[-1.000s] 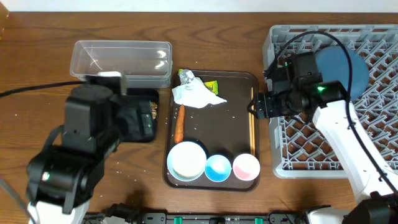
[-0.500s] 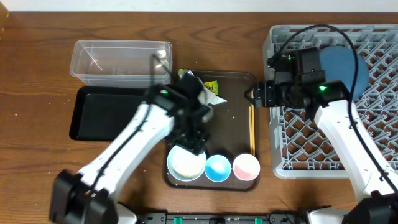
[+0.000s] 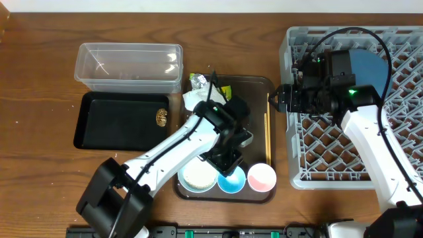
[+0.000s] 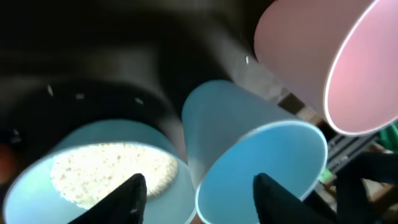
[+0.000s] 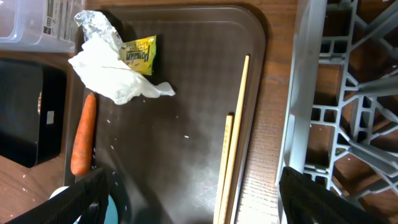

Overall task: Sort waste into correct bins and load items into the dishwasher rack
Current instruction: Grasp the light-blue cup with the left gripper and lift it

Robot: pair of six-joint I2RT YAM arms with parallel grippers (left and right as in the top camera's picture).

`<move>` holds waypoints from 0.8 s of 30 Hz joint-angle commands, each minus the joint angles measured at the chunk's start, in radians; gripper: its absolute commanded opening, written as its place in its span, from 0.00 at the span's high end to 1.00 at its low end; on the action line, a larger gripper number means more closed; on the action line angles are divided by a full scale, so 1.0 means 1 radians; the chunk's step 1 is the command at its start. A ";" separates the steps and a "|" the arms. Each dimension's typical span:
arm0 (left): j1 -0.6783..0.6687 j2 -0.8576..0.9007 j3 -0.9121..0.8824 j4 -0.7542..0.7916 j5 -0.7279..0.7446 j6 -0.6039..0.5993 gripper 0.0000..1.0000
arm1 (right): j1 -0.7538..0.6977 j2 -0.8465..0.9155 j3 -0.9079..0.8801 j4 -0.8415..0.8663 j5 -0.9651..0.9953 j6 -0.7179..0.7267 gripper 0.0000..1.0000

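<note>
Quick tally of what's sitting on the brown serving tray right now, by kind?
Cups: 2, blue cup and pink cup
Bowls: 1, white bowl
Chopsticks: 2, chopsticks
Loose waste: 4, carrot, napkin, foil ball, wrapper
Total: 9

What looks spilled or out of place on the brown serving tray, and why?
A few white specks lie scattered on the brown serving tray, between the carrot and the chopsticks. They look like stray rice grains, loose outside the white bowl. Nothing else stands out.
</note>
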 commanded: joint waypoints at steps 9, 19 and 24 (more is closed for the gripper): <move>-0.008 0.003 -0.099 0.104 -0.122 0.007 0.72 | -0.003 -0.008 0.007 -0.012 -0.005 0.015 0.19; 0.062 -0.135 0.058 -0.032 -0.121 -0.015 0.94 | -0.003 -0.008 0.007 -0.019 -0.003 -0.006 0.15; 0.208 -0.276 0.103 -0.014 -0.058 -0.019 0.94 | -0.003 -0.008 0.007 -0.011 -0.193 -0.152 0.14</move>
